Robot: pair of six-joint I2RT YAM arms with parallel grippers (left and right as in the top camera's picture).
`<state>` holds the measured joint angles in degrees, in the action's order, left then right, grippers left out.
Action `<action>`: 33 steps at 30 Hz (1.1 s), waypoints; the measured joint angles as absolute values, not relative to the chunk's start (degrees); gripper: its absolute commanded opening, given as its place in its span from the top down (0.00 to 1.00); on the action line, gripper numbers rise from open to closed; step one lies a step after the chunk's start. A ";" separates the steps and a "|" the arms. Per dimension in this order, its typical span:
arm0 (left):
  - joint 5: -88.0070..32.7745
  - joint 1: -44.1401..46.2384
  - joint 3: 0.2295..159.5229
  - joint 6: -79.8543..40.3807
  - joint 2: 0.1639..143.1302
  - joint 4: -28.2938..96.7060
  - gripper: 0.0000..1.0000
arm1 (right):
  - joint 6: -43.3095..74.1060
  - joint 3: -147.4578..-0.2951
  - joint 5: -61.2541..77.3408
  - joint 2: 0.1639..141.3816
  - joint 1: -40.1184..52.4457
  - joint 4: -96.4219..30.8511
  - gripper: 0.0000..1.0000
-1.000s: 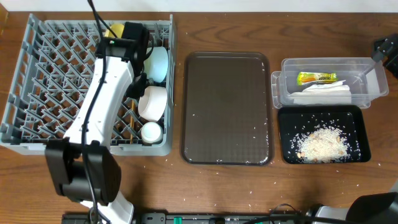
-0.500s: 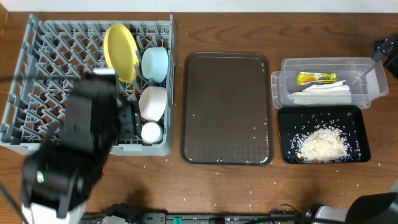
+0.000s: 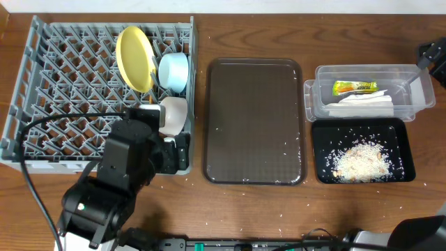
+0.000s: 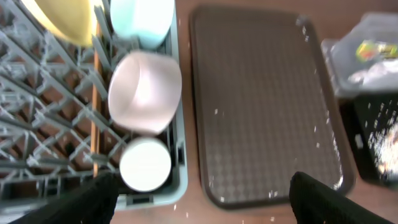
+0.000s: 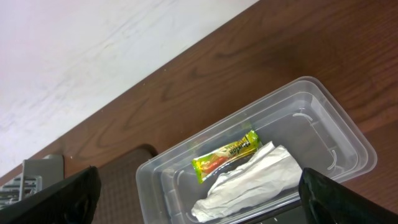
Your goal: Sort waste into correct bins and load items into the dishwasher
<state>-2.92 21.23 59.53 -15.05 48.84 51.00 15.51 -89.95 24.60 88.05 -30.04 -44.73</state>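
The grey dishwasher rack holds a yellow plate on edge, a light blue bowl and a white bowl. The left wrist view also shows a white cup and wooden chopsticks in it. My left gripper hovers open and empty over the rack's front right corner. At the far right, my right gripper is open above the clear tub, which holds the wrapper and napkin. Food scraps lie in the black tray.
A dark brown serving tray lies between the rack and the bins, with small crumbs on it and on the wood around it. The left arm's base and cable take up the front left of the table.
My left gripper has let go of the yellow plate, opened wide and drawn back from the rack's far side to its front right corner. The right arm has not moved.
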 measured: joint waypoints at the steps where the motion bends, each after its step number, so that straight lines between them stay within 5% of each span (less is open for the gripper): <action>1: -3.03 21.23 59.53 -15.07 49.12 51.35 0.12 | 15.51 -89.95 24.60 88.05 -30.04 -44.71 0.01; 18: 0.99 20.47 57.65 -15.00 51.37 40.80 0.11 | 15.51 -89.95 24.62 88.05 -30.04 -44.73 0.01; 33: -0.08 1.69 26.04 -14.92 28.08 14.70 0.11 | 15.51 -89.95 24.62 88.05 -30.04 -44.71 0.01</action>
